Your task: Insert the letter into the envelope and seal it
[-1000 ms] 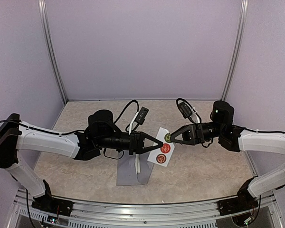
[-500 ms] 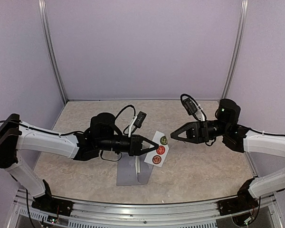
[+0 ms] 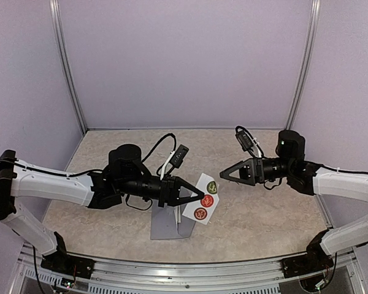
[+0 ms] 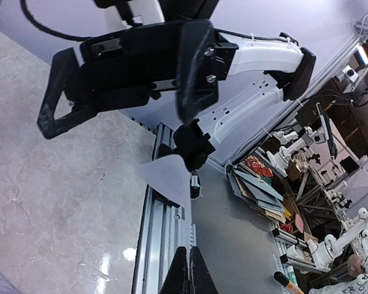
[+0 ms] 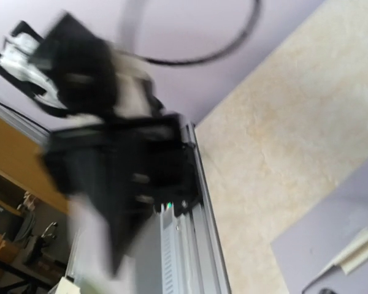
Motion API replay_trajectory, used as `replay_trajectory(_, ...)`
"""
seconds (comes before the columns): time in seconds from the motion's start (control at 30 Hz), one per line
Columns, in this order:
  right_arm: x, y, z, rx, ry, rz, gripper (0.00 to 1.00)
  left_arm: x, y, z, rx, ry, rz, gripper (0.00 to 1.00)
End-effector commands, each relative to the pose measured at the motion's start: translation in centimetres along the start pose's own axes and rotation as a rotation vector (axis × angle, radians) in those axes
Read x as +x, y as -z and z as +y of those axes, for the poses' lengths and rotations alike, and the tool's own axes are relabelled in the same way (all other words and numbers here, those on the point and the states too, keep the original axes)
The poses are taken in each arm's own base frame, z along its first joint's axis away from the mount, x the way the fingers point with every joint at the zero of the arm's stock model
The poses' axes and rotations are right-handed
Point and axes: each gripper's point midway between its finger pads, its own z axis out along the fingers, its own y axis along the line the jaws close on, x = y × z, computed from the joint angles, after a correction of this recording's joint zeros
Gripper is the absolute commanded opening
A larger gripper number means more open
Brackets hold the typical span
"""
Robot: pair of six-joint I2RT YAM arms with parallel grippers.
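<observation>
The grey-blue envelope (image 3: pixel 165 226) lies flat on the table near the front edge, partly under my left gripper; its corner also shows in the right wrist view (image 5: pixel 337 245). A narrow white edge (image 3: pixel 178 212) runs along it; I cannot tell whether that is the letter. My left gripper (image 3: pixel 196 197) is shut on a small white sticker strip (image 3: pixel 206 198) with three round stickers, held above the envelope. From the left wrist the strip (image 4: pixel 168 177) shows edge-on above the shut fingertips (image 4: pixel 185 272). My right gripper (image 3: pixel 222 175) hangs open just right of the strip, apart from it and holding nothing.
An aluminium rail (image 3: pixel 184 269) borders the near table edge. Purple walls with metal posts (image 3: pixel 70 79) enclose the back and sides. The right wrist view is blurred, showing the left arm (image 5: pixel 104 153) and the rail. Shelves of clutter (image 4: pixel 264 190) lie beyond the rail.
My right gripper has let go of the strip's top end, drawn back to the right and opened. My left gripper has carried the strip slightly down and toward the near edge.
</observation>
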Motion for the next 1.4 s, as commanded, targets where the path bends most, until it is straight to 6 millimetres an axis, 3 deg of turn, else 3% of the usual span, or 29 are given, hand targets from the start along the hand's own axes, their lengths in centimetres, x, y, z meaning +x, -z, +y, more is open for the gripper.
replay_trajectory(0.0,2.0,-1.4,0.5,-0.065,-0.015,0.081,0.9,-0.8,-0.1,-2.8,0.091,-0.071,0.006,0.0)
replay_trajectory(0.1,2.0,-2.1,2.7,-0.133,0.041,0.102,0.87,-0.8,-0.4,-2.8,0.095,-0.07,0.011,0.0)
replay_trajectory(0.17,1.6,-2.1,4.2,-0.177,0.08,0.095,0.78,-0.8,-0.6,-2.7,0.09,-0.068,0.009,0.0)
replay_trajectory(0.23,1.3,-1.7,5.3,-0.206,0.11,0.079,0.62,-0.8,-0.6,-2.4,0.073,-0.064,0.004,0.0)
replay_trajectory(0.3,1.2,-1.4,5.9,-0.219,0.129,0.072,0.37,-0.8,-0.5,-2.1,0.058,-0.062,-0.001,0.0)
replay_trajectory(0.33,1.2,-1.3,6.1,-0.22,0.133,0.07,0.29,-0.8,-0.5,-1.9,0.05,-0.06,-0.003,0.0)
replay_trajectory(0.47,1.4,-1.1,6.1,-0.211,0.132,0.071,0.1,-1.0,-0.2,-1.4,0.027,-0.056,-0.018,0.0)
replay_trajectory(0.63,1.4,-1.0,6.3,-0.21,0.134,0.067,0.0,-1.1,0.2,-1.1,0.011,-0.05,-0.034,0.0)
replay_trajectory(0.9,1.8,-1.0,6.4,-0.224,0.128,0.085,0.0,-1.2,0.3,-0.8,-0.006,-0.041,-0.044,0.0)
replay_trajectory(1.03,1.4,-0.9,6.4,-0.206,0.139,0.065,0.0,-1.5,0.4,0.5,-0.065,-0.014,-0.055,0.0)
replay_trajectory(1.2,-0.3,-1.1,4.5,-0.054,0.114,-0.004,0.0,-2.7,2.1,2.6,-0.184,-0.004,-0.119,0.32)
replay_trajectory(1.27,-0.8,-1.1,3.2,0.022,0.094,-0.02,0.0,-3.3,3.1,3.7,-0.282,-0.021,-0.147,0.66)
replay_trajectory(1.37,-1.2,-1.2,2.3,0.065,0.076,-0.038,0.0,-5.3,4.5,3.1,-0.353,-0.071,-0.224,0.75)
